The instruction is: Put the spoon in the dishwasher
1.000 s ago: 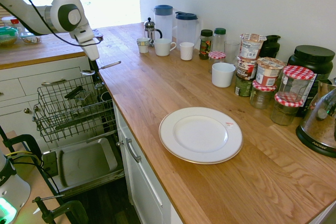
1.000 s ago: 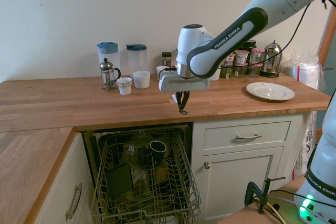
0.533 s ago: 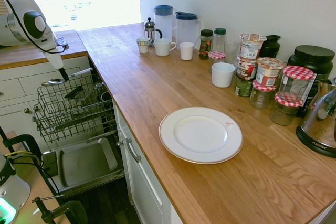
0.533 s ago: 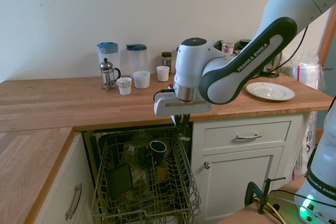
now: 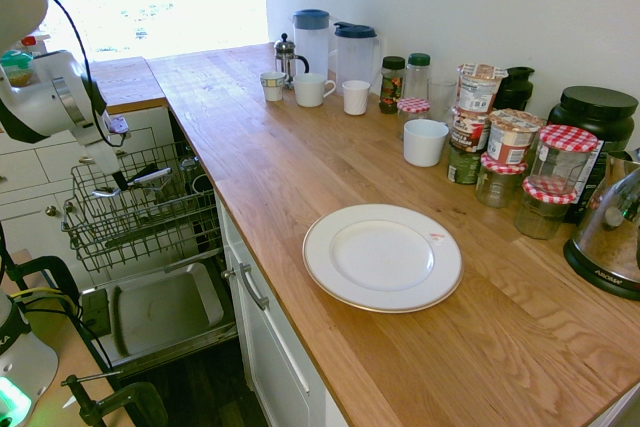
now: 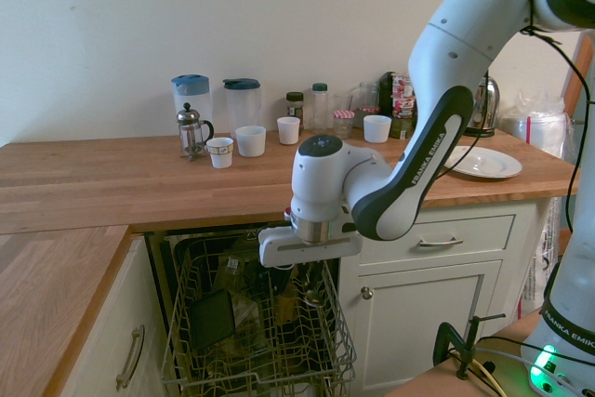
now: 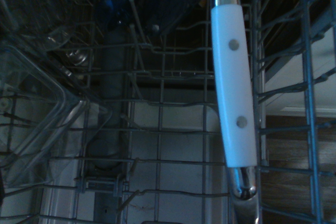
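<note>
A: Kitchen with a long wooden counter (image 5: 330,167); the dishwasher (image 6: 251,323) below has its rack pulled out.

B: Since a second ago the arm has come down off the counter edge, and the gripper (image 5: 118,184) is now low over the rack.

A: It's clamped shut on the spoon (image 5: 135,180) (white handle in the wrist view), just above the wires.

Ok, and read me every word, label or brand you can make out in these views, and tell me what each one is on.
"FRANKA EMIKA": along the dark band of the robot arm, second exterior view.
"FRANKA EMIKA": again on the arm's lower section, same view.
Kettle base: a short brand word, too small to read.
Jar and tub labels: printed, but too blurred to read.
Wrist view: no text.
</note>
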